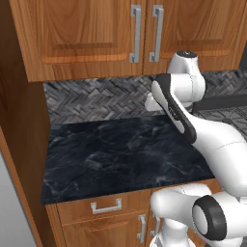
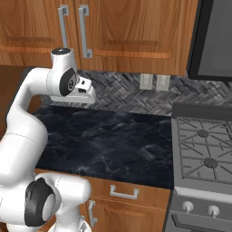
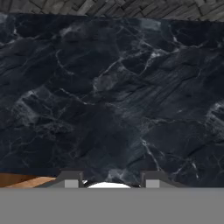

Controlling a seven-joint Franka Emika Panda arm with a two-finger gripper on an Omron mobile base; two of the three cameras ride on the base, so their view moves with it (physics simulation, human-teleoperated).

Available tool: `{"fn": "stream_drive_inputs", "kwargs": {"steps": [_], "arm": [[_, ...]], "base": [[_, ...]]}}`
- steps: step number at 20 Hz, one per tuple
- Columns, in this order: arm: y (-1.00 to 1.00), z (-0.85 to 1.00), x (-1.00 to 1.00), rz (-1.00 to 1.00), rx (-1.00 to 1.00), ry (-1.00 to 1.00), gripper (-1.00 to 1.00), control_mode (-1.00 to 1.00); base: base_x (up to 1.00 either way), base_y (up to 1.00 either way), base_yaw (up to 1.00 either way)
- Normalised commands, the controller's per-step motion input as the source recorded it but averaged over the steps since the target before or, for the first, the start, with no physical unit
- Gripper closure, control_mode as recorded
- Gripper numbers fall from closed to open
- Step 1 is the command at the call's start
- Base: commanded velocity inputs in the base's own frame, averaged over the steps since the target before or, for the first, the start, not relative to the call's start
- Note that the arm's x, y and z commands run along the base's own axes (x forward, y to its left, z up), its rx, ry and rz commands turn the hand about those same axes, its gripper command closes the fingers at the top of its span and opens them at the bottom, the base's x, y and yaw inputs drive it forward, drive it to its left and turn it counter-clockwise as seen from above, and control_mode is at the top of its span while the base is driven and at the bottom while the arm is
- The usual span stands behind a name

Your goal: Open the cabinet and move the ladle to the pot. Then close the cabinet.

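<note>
- Left base view: the cabinet [image 1: 96, 34] hung shut above the back edge of the counter [image 1: 116, 149], its two bar handles [image 1: 135, 34] meeting at the centre seam. The doors looked stiff and hinged, and a rigid bar handle was likely the place to grip.
- Right base view: the gripper [image 2: 89, 93] hovered over the counter's back edge, below the handles, holding nothing.
- Hand view: the finger tips [image 3: 71, 180] stood partly apart, empty, over bare dark marble.

The arm [image 2: 27, 113] is raised and bent, its end effector [image 3: 109, 177] pointing down, tips apart, empty.
</note>
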Motion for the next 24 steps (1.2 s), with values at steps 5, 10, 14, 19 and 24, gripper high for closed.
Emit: {"fn": "stream_drive_inputs", "kwargs": {"steps": [5,10,14,19,24], "arm": [[0.01,0.01,-0.16,0.0,0.0,-0.12,-1.0,-1.0],[0.06,0.21,-0.08,-0.02,0.0,-0.38,-1.0,-1.0],[0.07,0.36,-0.04,0.0,0.0,-0.42,-1.0,-1.0],[0.02,0.5,0.0,0.0,0.0,-0.35,-1.0,-1.0],[0.0,0.73,0.0,-0.02,0.0,-0.17,-1.0,-1.0]], "base": [[0.0,0.0,0.0],[0.0,0.0,0.0],[0.0,0.0,0.0],[0.0,0.0,0.0],[0.0,0.0,0.0]]}}
